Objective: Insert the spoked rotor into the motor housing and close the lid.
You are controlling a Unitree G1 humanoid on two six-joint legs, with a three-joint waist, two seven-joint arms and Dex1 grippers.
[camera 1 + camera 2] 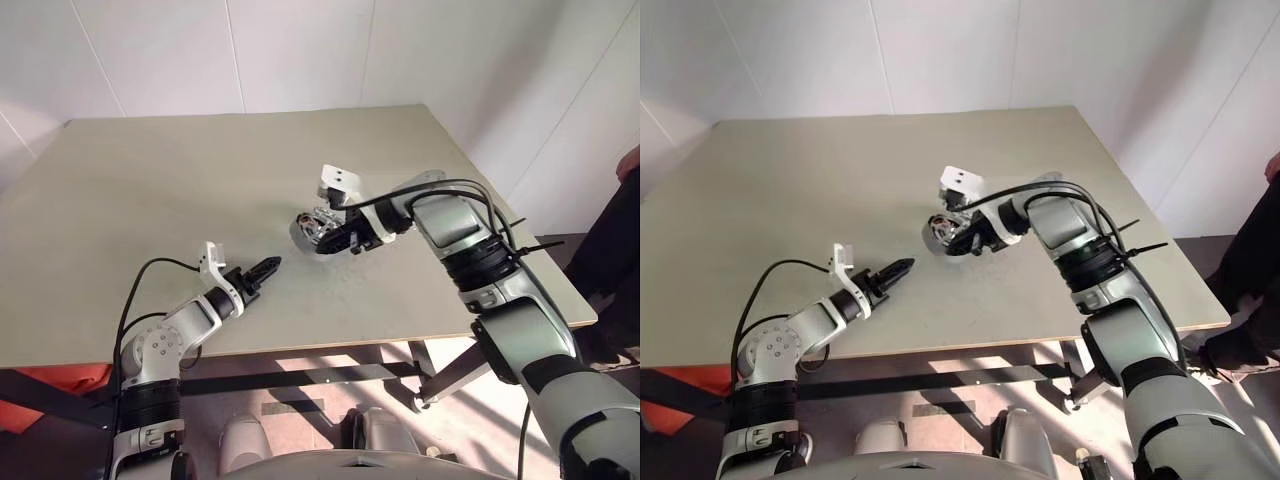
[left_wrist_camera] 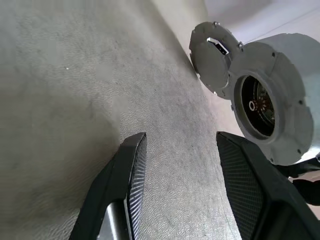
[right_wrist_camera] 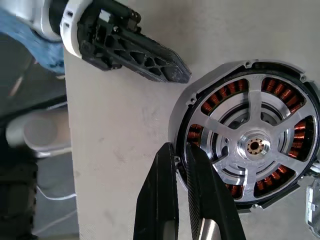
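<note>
My right tool [image 3: 181, 150] is pinching the rim of the motor housing [image 3: 245, 145] mid-desk [image 1: 150, 180], with the spoked rotor [image 3: 255, 147] looking seated over the windings. My left tool [image 1: 262, 270] sits spread at its 8 o'clock. Closing the lid seems to be what's left.

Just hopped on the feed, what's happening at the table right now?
The right pincer is shut on the rim of the round grey metal motor housing with copper-red windings, holding it tilted above the beige table. A silver spoked part sits inside it. The left pincer hovers open nearby, holding nothing.
</note>
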